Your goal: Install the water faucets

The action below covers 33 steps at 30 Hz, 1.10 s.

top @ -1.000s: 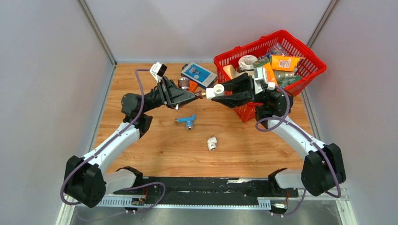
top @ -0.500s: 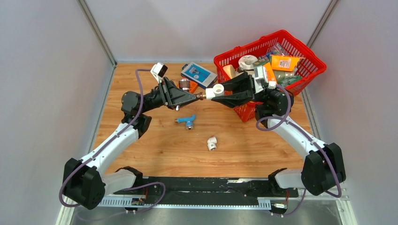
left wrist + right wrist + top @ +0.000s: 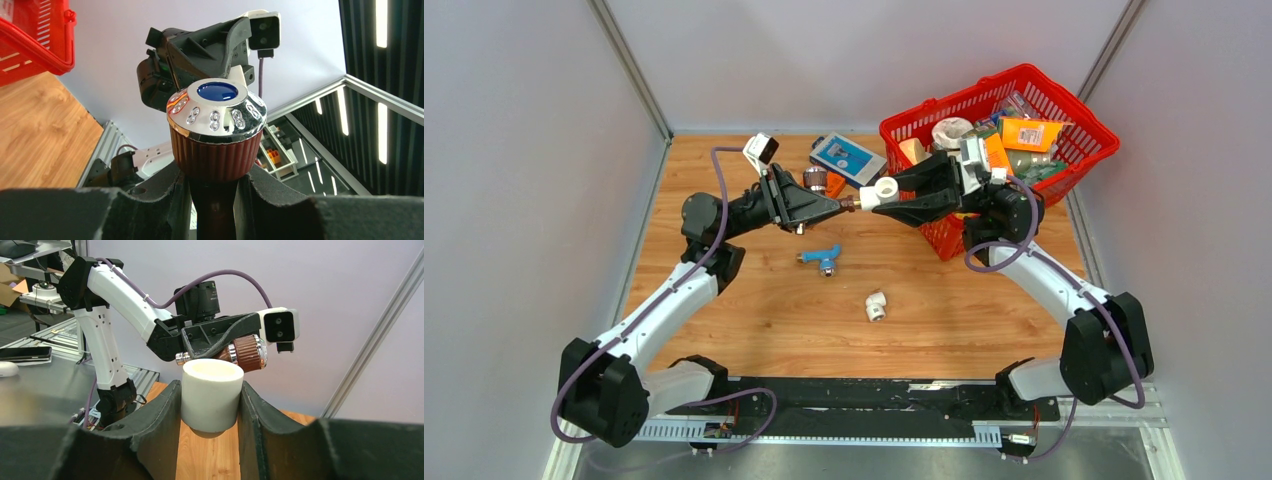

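My left gripper (image 3: 836, 205) is shut on the dark brown faucet (image 3: 846, 203), held level above the table. In the left wrist view its ribbed brown knob with a chrome cap (image 3: 215, 131) sticks up between my fingers (image 3: 165, 200). My right gripper (image 3: 892, 200) is shut on a white elbow fitting (image 3: 882, 191), which sits between its pads (image 3: 159, 415) as a white cylinder (image 3: 212, 392). The faucet's threaded end meets the fitting's side; how deep it sits is hidden. The light blue faucet (image 3: 822, 258) lies loose on the table below the grippers.
A second white elbow fitting (image 3: 876, 305) lies nearer the front. A red basket (image 3: 1084, 155) full of packets stands at the back right, just behind my right wrist. A blue and white box (image 3: 848, 158) and a small orange part (image 3: 822, 181) lie at the back.
The right wrist has turned a little and its forearm has shifted slightly left, with the white fitting staying against the faucet's end. The left arm has barely moved.
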Available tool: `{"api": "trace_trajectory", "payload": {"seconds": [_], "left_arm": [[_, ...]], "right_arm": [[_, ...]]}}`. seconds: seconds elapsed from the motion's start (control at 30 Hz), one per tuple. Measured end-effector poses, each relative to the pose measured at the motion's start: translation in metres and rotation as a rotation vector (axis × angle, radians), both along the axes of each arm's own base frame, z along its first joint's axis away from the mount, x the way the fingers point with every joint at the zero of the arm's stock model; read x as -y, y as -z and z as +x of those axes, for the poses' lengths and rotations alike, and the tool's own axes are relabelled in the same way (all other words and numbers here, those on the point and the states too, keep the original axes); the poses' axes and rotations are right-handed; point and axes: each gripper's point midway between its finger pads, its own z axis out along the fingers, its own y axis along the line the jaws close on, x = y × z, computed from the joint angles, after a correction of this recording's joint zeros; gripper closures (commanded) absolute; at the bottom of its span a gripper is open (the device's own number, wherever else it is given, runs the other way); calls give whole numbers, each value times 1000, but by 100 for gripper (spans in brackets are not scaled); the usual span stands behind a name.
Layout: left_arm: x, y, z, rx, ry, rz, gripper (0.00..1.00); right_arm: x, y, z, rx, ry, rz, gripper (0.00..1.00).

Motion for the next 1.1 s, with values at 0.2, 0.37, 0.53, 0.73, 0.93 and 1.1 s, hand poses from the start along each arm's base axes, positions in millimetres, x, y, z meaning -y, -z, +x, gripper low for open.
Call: {"api": "trace_trajectory", "payload": {"seconds": [0.2,0.37,0.53,0.73,0.93,1.1], "left_arm": [[-1,3,2,-3,-9,17,100],[-3,5,3,-7,-20,26,100],[-4,3,1,0,-24,23,100],[-4,2,2,-4,-34,22,100],[-4,2,3,-1,-43,24,100],[-5,-1,4,17,-70,17,100]], "right_arm": [[-1,5,2,-8,-6,-12,100],[-3,8,5,-24,-10,-18,100],[-3,9,5,-31,-14,-21,100],[-5,14,6,-38,-23,-33,100],[-5,13,7,-43,-19,-28,100],[-7,11,9,-55,-13,-12,100]]}}
